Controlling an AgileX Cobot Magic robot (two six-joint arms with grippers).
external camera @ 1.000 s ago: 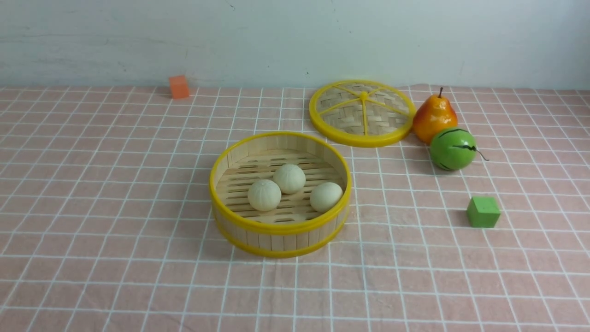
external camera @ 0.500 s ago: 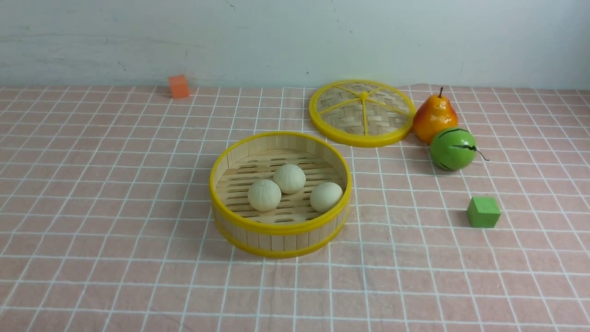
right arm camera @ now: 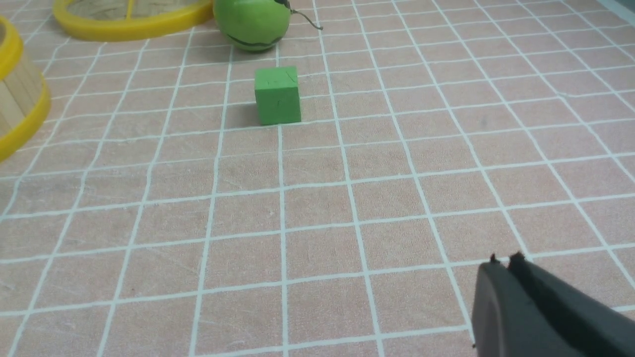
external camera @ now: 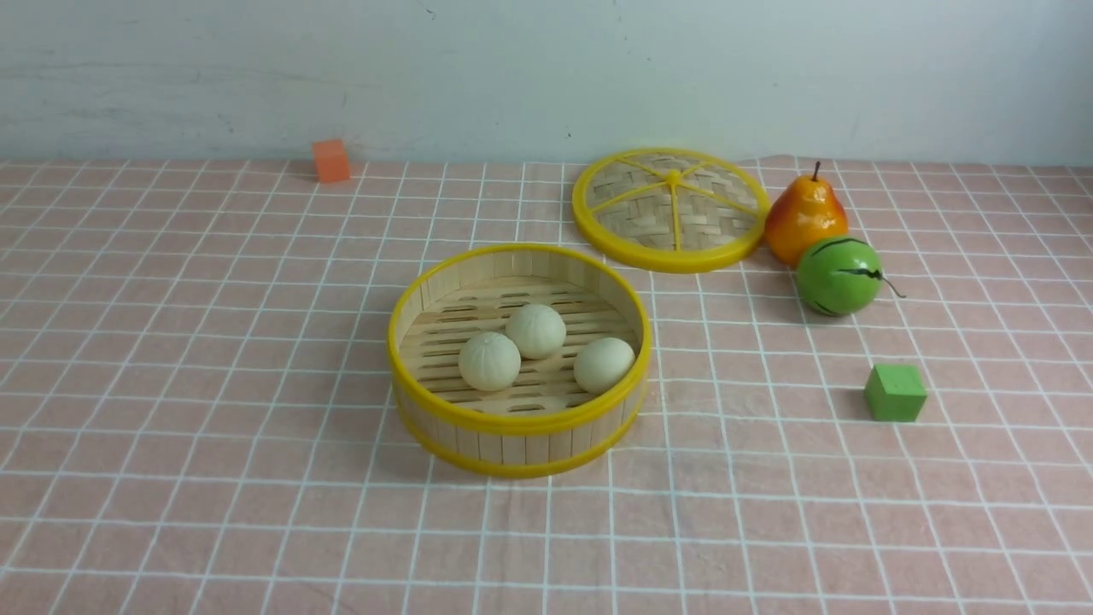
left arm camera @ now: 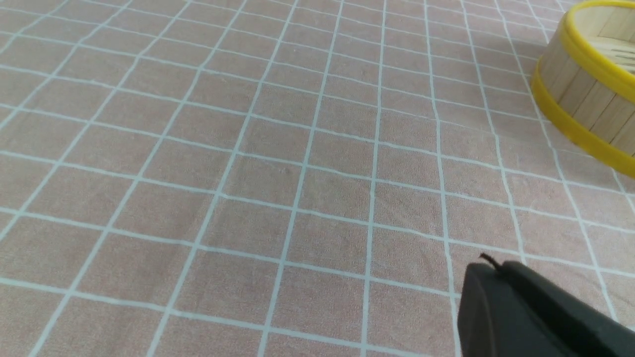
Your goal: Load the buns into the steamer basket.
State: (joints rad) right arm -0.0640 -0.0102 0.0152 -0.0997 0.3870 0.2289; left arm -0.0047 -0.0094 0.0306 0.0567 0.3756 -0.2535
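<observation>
The steamer basket [external camera: 518, 427] with yellow rims stands mid-table in the front view. Three cream-white buns lie on its slatted floor: one at the left [external camera: 489, 361], one behind it [external camera: 536, 330], one at the right [external camera: 604, 365]. No arm shows in the front view. In the left wrist view my left gripper [left arm camera: 496, 267] is shut and empty above bare cloth, with the steamer basket [left arm camera: 580, 89] off to one side. In the right wrist view my right gripper [right arm camera: 503, 263] is shut with nothing in it, well short of the green cube [right arm camera: 277, 95].
A woven yellow-rimmed lid [external camera: 672, 209] lies at the back right, beside a pear [external camera: 804, 218] and a glossy green striped ball [external camera: 838, 276]. The green cube [external camera: 895, 393] sits right of the basket. An orange cube [external camera: 331, 161] stands near the far wall.
</observation>
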